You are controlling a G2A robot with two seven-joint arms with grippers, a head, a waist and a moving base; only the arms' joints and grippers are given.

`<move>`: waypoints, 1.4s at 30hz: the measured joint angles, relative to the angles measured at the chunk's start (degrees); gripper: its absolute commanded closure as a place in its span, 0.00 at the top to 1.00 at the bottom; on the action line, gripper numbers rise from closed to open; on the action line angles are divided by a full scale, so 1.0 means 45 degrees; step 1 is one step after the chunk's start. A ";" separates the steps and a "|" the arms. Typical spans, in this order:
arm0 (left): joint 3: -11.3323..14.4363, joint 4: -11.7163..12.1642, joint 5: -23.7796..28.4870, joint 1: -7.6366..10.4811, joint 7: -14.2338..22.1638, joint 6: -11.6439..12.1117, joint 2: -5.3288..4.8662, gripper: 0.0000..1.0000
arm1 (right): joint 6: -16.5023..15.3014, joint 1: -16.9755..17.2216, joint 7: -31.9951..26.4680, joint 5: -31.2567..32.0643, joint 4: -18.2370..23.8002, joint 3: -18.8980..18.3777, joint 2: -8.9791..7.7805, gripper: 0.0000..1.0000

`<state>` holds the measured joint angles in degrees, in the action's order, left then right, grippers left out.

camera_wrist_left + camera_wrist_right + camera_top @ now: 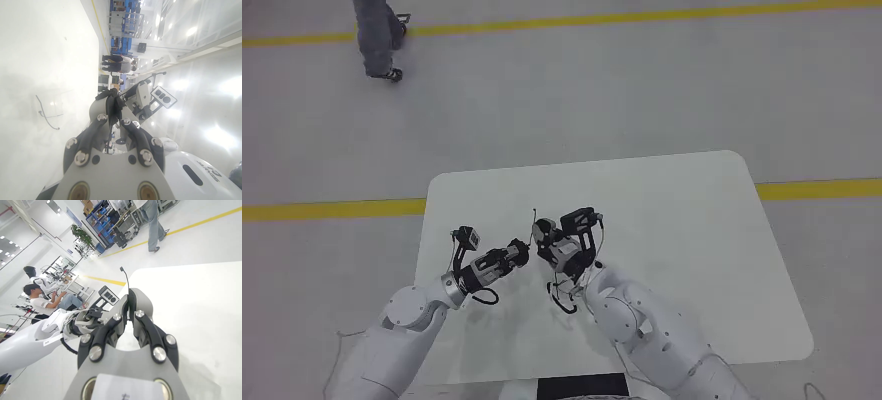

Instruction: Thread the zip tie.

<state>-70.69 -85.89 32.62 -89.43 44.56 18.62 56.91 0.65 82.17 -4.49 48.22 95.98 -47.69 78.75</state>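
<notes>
The zip tie is a thin black strap with a small square head at its free end. My right gripper is shut on the strap, and the head stands up past its fingertips. From above, the zip tie shows as a fine line over the right gripper, held above the white table. My left gripper sits close beside it, almost tip to tip. In the left wrist view the left gripper is shut; I cannot tell whether anything lies between its dark pads.
Thin dark curved lines lie on the table top near the left gripper; I cannot tell whether they are a strap or a shadow. Bare table surface stretches out beyond the right gripper.
</notes>
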 measured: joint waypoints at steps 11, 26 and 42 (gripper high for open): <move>0.0000 0.0000 0.0000 0.0000 0.0000 0.0000 0.0000 0.00 | -0.0030 -0.0043 -0.0111 0.0007 -0.0143 -0.0051 0.0063 0.00; 0.0000 0.0000 0.0000 0.0000 0.0000 0.0000 0.0000 0.00 | -0.0076 -0.0010 -0.0171 0.0076 -0.0118 -0.0154 0.0125 0.00; 0.0000 0.0000 0.0000 0.0000 0.0000 0.0000 0.0000 0.00 | -0.0145 0.0152 -0.0115 0.0246 0.0014 -0.0215 0.0163 0.00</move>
<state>-70.69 -85.89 32.62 -89.43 44.56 18.62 56.91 0.00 82.85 -5.01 49.33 96.05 -48.65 79.48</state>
